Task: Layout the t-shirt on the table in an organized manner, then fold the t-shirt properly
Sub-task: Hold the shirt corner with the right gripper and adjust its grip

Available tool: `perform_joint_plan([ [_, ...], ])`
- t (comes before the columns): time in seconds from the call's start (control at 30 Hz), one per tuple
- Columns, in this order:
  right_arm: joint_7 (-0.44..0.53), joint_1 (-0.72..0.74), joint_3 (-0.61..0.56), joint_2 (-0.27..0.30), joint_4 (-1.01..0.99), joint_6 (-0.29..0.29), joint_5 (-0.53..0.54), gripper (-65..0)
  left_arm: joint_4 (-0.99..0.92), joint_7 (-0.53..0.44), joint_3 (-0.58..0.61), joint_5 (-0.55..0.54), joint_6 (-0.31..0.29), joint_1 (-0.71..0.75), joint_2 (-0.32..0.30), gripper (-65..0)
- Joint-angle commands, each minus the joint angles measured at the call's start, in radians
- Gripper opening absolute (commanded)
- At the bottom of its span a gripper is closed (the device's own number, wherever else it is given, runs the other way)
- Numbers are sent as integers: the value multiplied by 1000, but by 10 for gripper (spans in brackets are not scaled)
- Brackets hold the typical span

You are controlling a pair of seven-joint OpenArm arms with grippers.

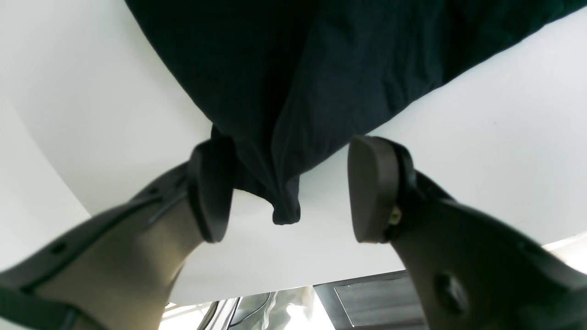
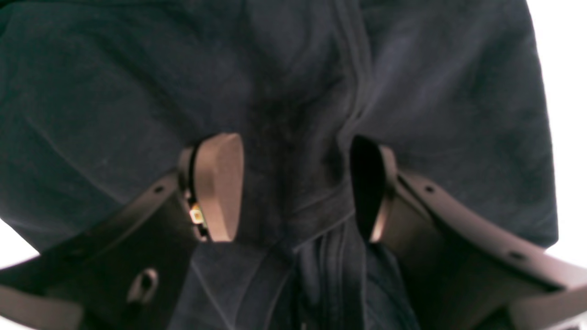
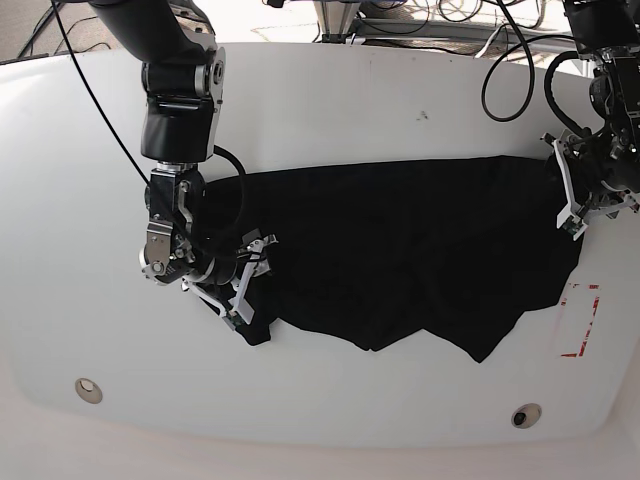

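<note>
Plainly the t-shirt [image 3: 400, 250] is soft, light and limp: it lies spread across the middle of the table [image 3: 330, 90] in the base view with a ragged, wrinkled lower edge, so it will likely sag and bunch wherever it is lifted, and pulling one side will drag the rest across the glossy top. By my reading the best holds are hems, seams and corners, where doubled cloth gives the pads something to pinch. The left gripper [image 1: 289, 188] has its jaws standing open, with a narrow tail of the shirt hanging between them at the centre of its wrist view, not pinched. The right gripper [image 2: 293, 188] also shows its jaws apart, astride a seamed ridge of cloth without clamping it. Only the base view shows the whole outline and the red tape mark [image 3: 580, 320] at right; only the wrist views show the gap between pads and cloth.
</note>
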Motion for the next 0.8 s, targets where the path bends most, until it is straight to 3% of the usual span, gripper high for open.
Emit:
perform_joint_plan([
  [0.0,32,28,3,7,14,6,7,-311,14,-8,-6,-6,-1,-11,-19,-297],
  [0.17,35,31,3,7,-32,6,10,-363,14,-8,-6,-7,-1,-11,-19,-297],
  [0.53,47,31,1,1,-24,6,14,-609,14,-8,-6,-4,-1,-11,-19,-297],
  [0.77,-12,27,1,-10,85,6,14,-642,14,-8,-6,-4,-1,-11,-19,-297],
])
